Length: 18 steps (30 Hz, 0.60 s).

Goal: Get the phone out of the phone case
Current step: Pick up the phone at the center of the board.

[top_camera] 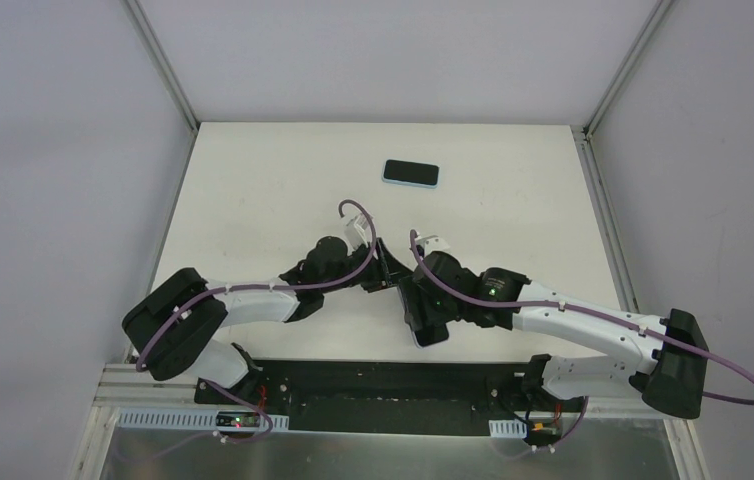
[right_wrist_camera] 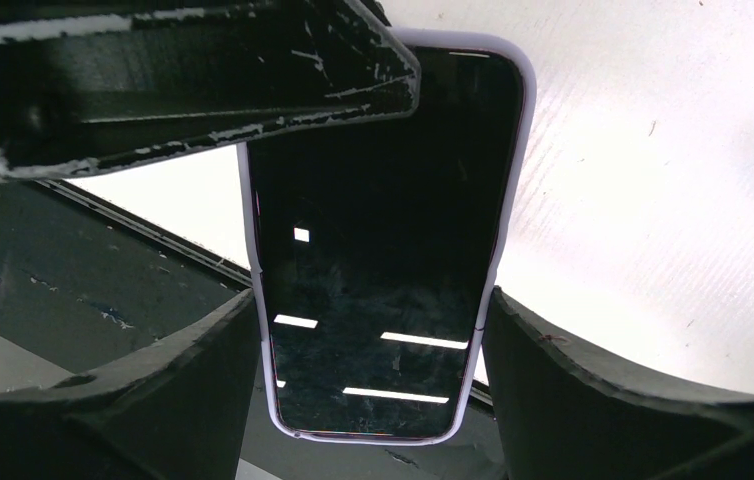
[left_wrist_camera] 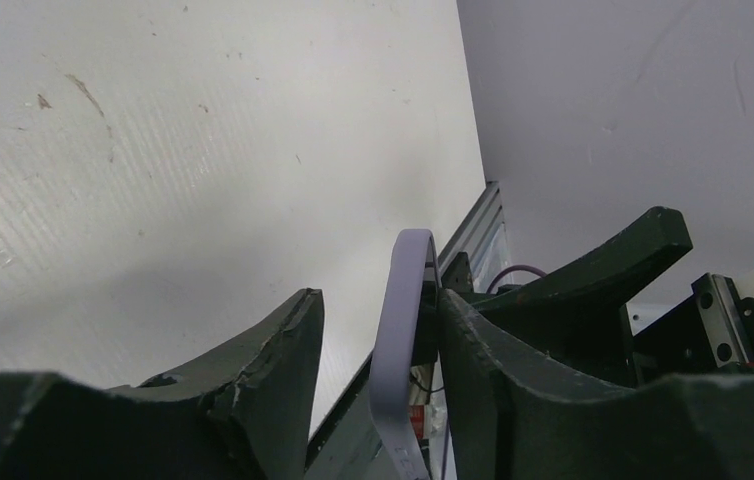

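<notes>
A phone (right_wrist_camera: 373,250) with a dark screen sits in a pale lavender phone case (right_wrist_camera: 515,150). My right gripper (right_wrist_camera: 371,300) is shut on it across its width, holding it off the table near the front edge. In the top view the two grippers meet at the table's middle front: left gripper, right gripper. My left gripper (left_wrist_camera: 378,300) straddles the case's edge (left_wrist_camera: 403,320). One finger (left_wrist_camera: 473,350) touches the case, while the other finger (left_wrist_camera: 273,350) stands off it with a gap. A left finger lies over the screen's top corner in the right wrist view.
A second phone (top_camera: 411,173) in a light blue case lies flat at the far middle of the white table (top_camera: 253,200). Grey enclosure walls and metal rails border the table. The black base rail (top_camera: 383,385) runs along the near edge.
</notes>
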Each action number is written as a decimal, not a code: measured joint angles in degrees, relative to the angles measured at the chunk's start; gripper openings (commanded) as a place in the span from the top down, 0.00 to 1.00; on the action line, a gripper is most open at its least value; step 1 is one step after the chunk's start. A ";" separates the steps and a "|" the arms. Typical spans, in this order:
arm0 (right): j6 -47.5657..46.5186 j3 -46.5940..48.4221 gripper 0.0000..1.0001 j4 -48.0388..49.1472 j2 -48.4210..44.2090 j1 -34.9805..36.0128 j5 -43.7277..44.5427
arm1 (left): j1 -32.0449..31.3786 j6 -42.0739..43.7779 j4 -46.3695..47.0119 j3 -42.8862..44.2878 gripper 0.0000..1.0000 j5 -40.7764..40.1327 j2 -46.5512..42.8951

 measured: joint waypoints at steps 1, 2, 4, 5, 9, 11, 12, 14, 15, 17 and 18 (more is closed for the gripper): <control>0.04 0.00 1.00 0.00 0.00 0.00 0.07 | -0.04 -0.26 0.44 0.00 0.59 0.22 0.37; 0.09 0.00 1.00 0.00 -0.02 0.00 0.13 | -0.26 -0.66 1.22 0.00 0.59 0.37 0.87; 0.15 0.00 1.00 0.02 -0.09 0.00 0.26 | -0.35 -1.07 2.12 0.00 0.59 0.74 1.60; 0.15 0.00 1.00 0.02 -0.20 0.00 0.42 | -0.37 -1.25 2.67 0.00 0.59 1.05 1.99; 0.17 0.00 1.00 0.02 -0.57 0.00 1.14 | -0.70 -2.05 3.91 0.00 0.58 1.68 2.78; 0.15 0.00 1.00 0.02 -0.59 0.00 1.22 | -0.74 -2.25 4.37 0.00 0.57 1.79 2.80; 0.15 0.00 1.00 0.04 -0.59 0.00 1.25 | -0.72 -2.29 4.61 0.00 0.58 1.79 2.82; 0.15 0.00 1.00 0.04 -0.59 0.00 1.27 | -0.74 -2.36 4.92 0.00 0.58 1.79 2.84; 0.15 0.00 1.00 0.04 -0.59 0.00 1.33 | -0.74 -2.40 5.09 0.00 0.60 1.84 2.84; 0.15 0.00 1.00 0.04 -0.59 0.00 1.42 | -0.74 -2.47 5.40 0.00 0.62 1.84 2.91; 0.15 0.02 1.00 0.04 -0.59 0.00 1.42 | -0.74 -2.49 5.49 0.00 0.63 1.86 2.93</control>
